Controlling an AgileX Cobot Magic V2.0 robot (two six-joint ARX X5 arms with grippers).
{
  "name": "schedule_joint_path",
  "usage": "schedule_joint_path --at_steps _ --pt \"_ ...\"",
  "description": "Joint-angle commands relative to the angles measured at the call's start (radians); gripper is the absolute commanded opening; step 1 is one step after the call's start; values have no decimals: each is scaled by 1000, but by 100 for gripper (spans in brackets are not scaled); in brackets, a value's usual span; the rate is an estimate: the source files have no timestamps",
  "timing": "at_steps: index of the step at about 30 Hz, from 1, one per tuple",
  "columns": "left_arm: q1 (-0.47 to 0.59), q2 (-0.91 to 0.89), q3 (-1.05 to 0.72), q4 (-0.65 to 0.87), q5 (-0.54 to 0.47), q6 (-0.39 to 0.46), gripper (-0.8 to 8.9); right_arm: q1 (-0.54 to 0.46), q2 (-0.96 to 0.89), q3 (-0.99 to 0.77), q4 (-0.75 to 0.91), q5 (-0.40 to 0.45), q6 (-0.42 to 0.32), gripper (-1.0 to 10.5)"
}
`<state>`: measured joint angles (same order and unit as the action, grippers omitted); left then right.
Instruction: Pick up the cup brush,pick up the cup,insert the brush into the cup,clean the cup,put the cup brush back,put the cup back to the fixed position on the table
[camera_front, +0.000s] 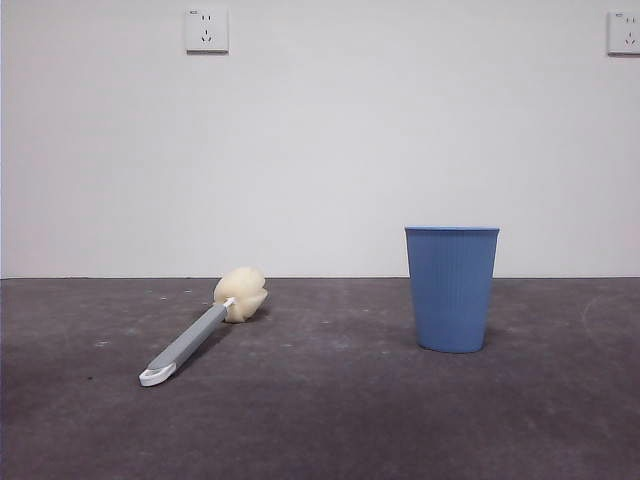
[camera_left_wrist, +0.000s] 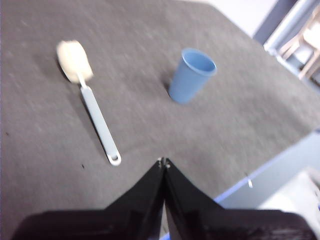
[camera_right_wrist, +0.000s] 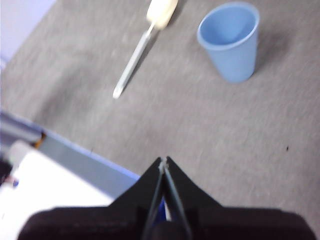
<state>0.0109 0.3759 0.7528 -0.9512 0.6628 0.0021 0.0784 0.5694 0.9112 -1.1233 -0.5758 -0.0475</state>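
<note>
Table (camera_front: 320, 430): dark grey, mottled, matte; it is seen spanning the whole front view, with a plain white wall behind.

Cup (camera_front: 452, 288): blue, ribbed, tapering to a narrower base. It is stood upright on the table, mouth up, right of centre in the front view. Nothing can be seen inside it from the wrist views. It is touched by nothing.

Cup brush (camera_front: 205, 327): laid flat on the table, well apart from the cup, on the left in the front view. The cream-yellow sponge head (camera_front: 241, 293) is pointed away toward the wall; the grey handle is run diagonally toward the near side, and the white looped end (camera_front: 156, 376) is found nearest the camera. It is held by nothing.

Left end effector (camera_left_wrist: 163, 162): held above the near part of the table, clear of both things. Its two black jaws are pressed together at the tips, with nothing between them. The brush's looped end is seen near it, the cup farther off.

Right end effector (camera_right_wrist: 163, 160): likewise held high near the table's edge, jaws brought together, nothing gripped. Cup and brush are seen beyond it, well apart from the tips.

Neither arm is seen in the front view. Two wall sockets (camera_front: 206, 30) are noted high on the wall.
</note>
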Motion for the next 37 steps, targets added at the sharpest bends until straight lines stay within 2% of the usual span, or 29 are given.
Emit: schedule_joint_path --at_steps 1,8,9,10,13,14,15,28,37 --pt "-3 18 31 -66 7 93 -7 13 18 33 -54 -3 -79 -11" --pt "-11 27 46 -114 7 107 2 17 24 40 -71 0 -89 14" --pt "-11 27 46 -116 6 107 24 17 24 40 -71 1 -89 58" --pt "-11 27 46 -116 1 107 86 17 24 40 -71 1 -88 131" --pt "-11 27 46 -116 -3 107 486 17 24 40 -70 2 -73 477" --pt "-11 27 46 -116 -3 106 590 17 25 40 -71 2 -73 571" --pt "-11 27 46 -116 -3 106 606 17 25 40 -71 2 -73 614" --pt "-11 47 47 -68 -8 95 594 17 26 40 -70 1 -73 599" --pt "-23 223 50 52 -21 48 593 17 27 40 -67 2 -72 599"
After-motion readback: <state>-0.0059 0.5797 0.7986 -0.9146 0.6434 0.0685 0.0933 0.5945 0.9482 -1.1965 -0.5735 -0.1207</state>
